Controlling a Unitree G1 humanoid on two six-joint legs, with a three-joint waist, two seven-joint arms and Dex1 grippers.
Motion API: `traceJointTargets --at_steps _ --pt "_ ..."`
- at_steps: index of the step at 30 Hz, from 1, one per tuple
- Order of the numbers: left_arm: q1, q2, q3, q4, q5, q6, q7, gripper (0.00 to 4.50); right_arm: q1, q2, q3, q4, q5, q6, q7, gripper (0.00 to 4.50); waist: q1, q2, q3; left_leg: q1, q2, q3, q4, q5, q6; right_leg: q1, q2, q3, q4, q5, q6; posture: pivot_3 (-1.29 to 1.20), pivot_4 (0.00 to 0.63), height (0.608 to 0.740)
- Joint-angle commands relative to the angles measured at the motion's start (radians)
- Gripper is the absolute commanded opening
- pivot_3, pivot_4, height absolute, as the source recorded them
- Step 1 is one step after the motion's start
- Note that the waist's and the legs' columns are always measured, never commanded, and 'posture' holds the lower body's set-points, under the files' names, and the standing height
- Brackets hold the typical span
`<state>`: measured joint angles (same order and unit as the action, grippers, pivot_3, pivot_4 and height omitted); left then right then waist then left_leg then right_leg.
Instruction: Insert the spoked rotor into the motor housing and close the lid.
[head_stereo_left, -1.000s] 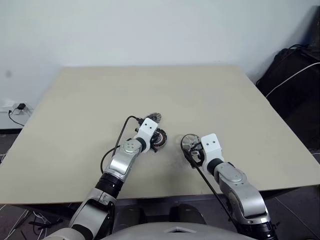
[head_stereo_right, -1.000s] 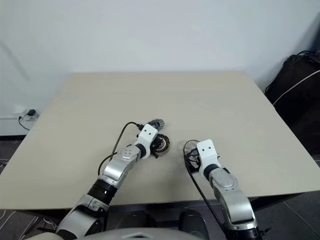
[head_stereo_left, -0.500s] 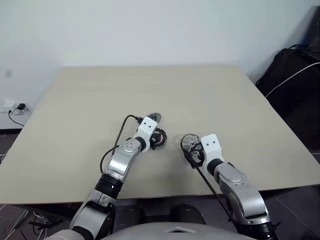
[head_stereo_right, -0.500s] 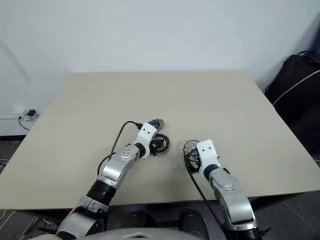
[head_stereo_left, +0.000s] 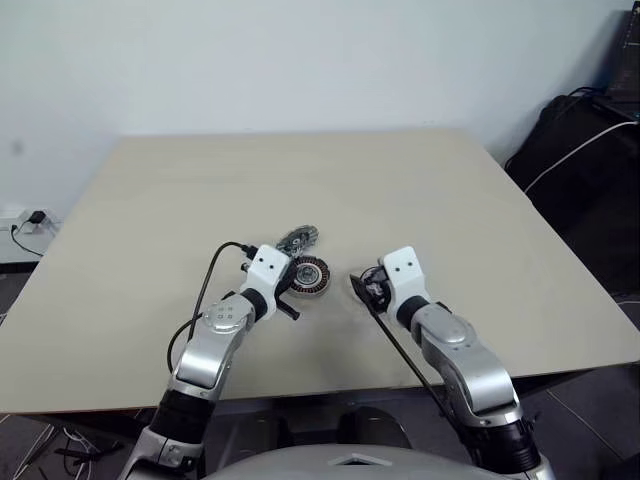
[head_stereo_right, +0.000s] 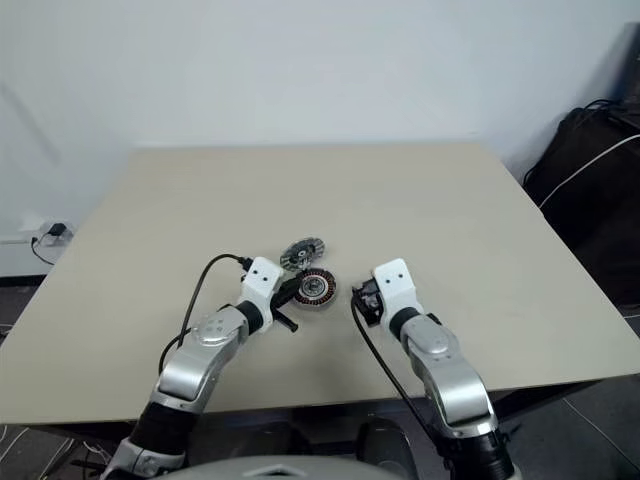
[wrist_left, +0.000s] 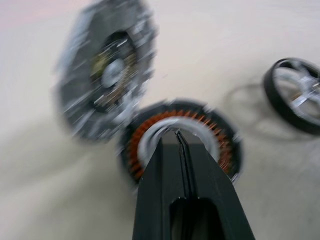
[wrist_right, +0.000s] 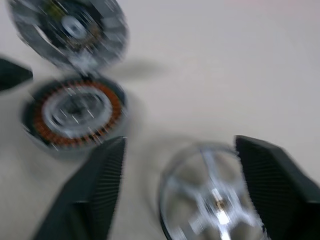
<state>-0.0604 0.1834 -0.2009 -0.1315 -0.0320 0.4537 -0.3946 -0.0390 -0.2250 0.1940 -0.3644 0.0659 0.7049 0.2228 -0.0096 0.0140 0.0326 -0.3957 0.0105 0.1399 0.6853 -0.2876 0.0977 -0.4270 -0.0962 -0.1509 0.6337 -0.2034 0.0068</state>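
The rotor (wrist_right: 210, 200) lies flat on the tabletop (head_stereo_left: 420, 190) between the open fingers of the right hand (wrist_right: 180, 185), towards the near edge and right of the middle; the fingers stand either side of its black rim without visibly touching it, so it is bracketed, not gripped. Just beside it, on the left, sits the housing (head_stereo_right: 314, 287), open side up with its copper windings showing. The lid (head_stereo_right: 299, 251) lies touching or almost touching the housing on the side towards the far edge, dark ribbed face up; whether it rests flat or leans on the housing I cannot tell. The left hand (wrist_left: 179, 137) is fully shut on nothing, its tip at the housing's left rim. Judging from this, the rotor has not yet been picked up, and the risks lie in the pickup and the drop-in. A thin wheel lying flat could skid or flip up on edge as the fingers close. If the wheel is gripped off-centre, it would likely meet the housing tilted and jam on the windings. The shut left hand is close enough to nudge the housing or block the right hand's approach, and the lid could be knocked away.
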Motion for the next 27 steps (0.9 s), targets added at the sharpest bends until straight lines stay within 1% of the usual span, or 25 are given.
traceJointTargets --at_steps 1,7,8,13,17,21,27 --pt "0.048 0.008 0.03 -0.073 -0.035 -0.083 -0.013 0.0 -0.071 0.009 0.048 0.047 -0.025 -0.023 0.014 2.22 0.0 0.0 0.0 0.0 0.0 0.0 0.0 0.0 0.0 0.0 0.0 0.0 0.0 0.0 0.0 0.0 0.0 0.74" --pt "0.135 0.016 0.032 -0.087 -0.013 -0.175 0.018 0.0 -0.161 0.037 0.102 0.151 -0.045 -0.054 0.034 0.22 -0.001 0.0 0.0 0.0 0.0 0.0 0.0 0.0 0.0 0.0 0.0 0.0 0.0 0.0 0.0 0.0 0.0 0.74" --pt "0.148 0.011 0.03 -0.09 -0.01 -0.186 0.027 0.0 -0.174 0.045 0.11 0.17 -0.048 -0.061 0.036 0.03 -0.001 0.0 0.0 0.0 0.0 0.0 0.0 0.0 0.0 0.0 0.0 0.0 0.0 0.0 -0.001 0.0 0.0 0.74" --pt "0.188 0.001 0.028 -0.097 0.003 -0.249 0.058 0.0 -0.236 0.081 0.129 0.265 -0.068 -0.076 0.038 0.03 -0.001 0.0 0.0 0.0 0.0 0.0 0.0 0.0 -0.001 0.0 0.0 0.0 0.001 0.0 -0.001 0.0 0.0 0.74" --pt "0.213 0.003 0.033 -0.09 -0.017 -0.309 0.042 0.0 -0.311 0.078 0.166 0.371 -0.104 -0.063 0.058 0.03 -0.003 0.0 0.0 0.0 0.0 0.001 0.0 0.0 -0.001 -0.001 0.0 0.0 0.001 0.0 -0.001 0.0 0.0 0.74" --pt "0.225 0.021 0.033 -0.088 -0.013 -0.309 0.032 0.0 -0.364 0.087 0.173 0.448 -0.113 -0.066 0.082 0.03 -0.003 0.0 0.0 0.0 0.0 0.001 0.0 0.0 -0.001 -0.001 0.0 0.0 0.002 -0.001 -0.002 0.0 0.0 0.74" --pt "0.24 0.031 0.05 -0.086 -0.037 -0.292 0.021 0.0 -0.413 0.099 0.182 0.509 -0.119 -0.058 0.116 0.03 -0.004 0.0 0.0 0.0 0.0 0.002 0.0 0.001 -0.002 -0.002 -0.001 0.0 0.007 -0.001 -0.002 0.0 0.0 0.74"
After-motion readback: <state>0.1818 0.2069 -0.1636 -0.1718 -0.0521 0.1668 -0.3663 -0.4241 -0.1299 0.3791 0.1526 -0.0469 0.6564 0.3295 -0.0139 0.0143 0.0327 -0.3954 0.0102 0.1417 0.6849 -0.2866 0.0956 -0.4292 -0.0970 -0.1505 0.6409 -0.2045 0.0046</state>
